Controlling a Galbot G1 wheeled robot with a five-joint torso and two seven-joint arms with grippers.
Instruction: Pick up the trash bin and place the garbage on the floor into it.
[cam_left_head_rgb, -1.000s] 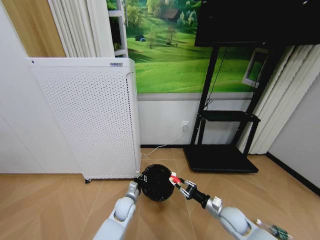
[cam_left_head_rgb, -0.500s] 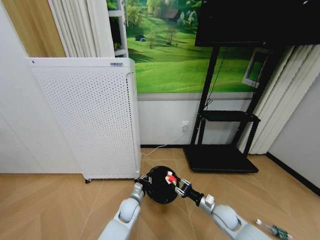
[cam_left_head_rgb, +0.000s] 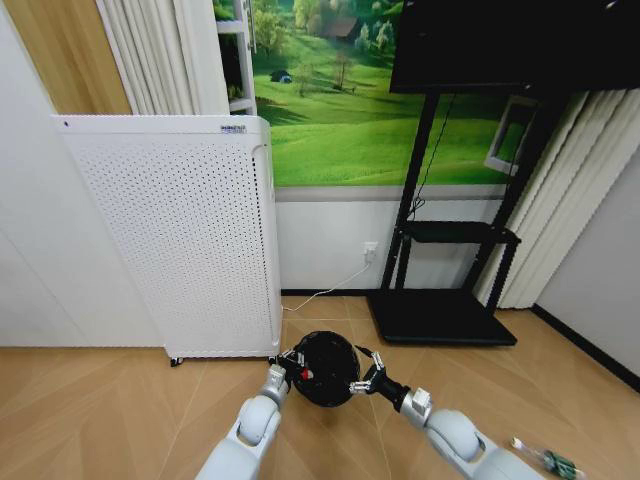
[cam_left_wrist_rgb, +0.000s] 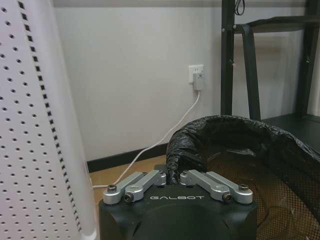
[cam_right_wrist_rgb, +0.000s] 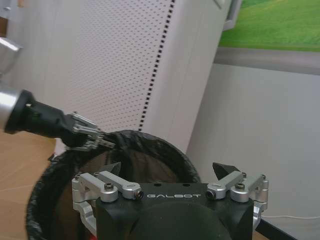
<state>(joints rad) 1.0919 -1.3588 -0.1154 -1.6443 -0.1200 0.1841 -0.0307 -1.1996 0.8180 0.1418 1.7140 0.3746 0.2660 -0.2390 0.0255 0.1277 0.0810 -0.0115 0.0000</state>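
Holding the trash bin (cam_left_head_rgb: 325, 368) off the wood floor (cam_left_head_rgb: 90, 410), the left gripper (cam_left_head_rgb: 288, 366) has its fingers pinched on the bag-lined rim nearest the white perforated appliance (cam_left_head_rgb: 180, 240). Right gripper (cam_left_head_rgb: 364, 375) sits just beside the bin's opposite rim, fingers spread apart, gripping nothing. One red-and-white scrap (cam_left_head_rgb: 305, 373) lies inside the bin. Farther back: black TV stand (cam_left_head_rgb: 440, 300), wall outlet (cam_left_head_rgb: 370, 248).

You can read "GALBOT" on the body of the left gripper (cam_left_wrist_rgb: 172, 176) and of the right gripper (cam_right_wrist_rgb: 167, 172), while the small label on the white perforated appliance (cam_left_head_rgb: 233, 128) seems too small to read.
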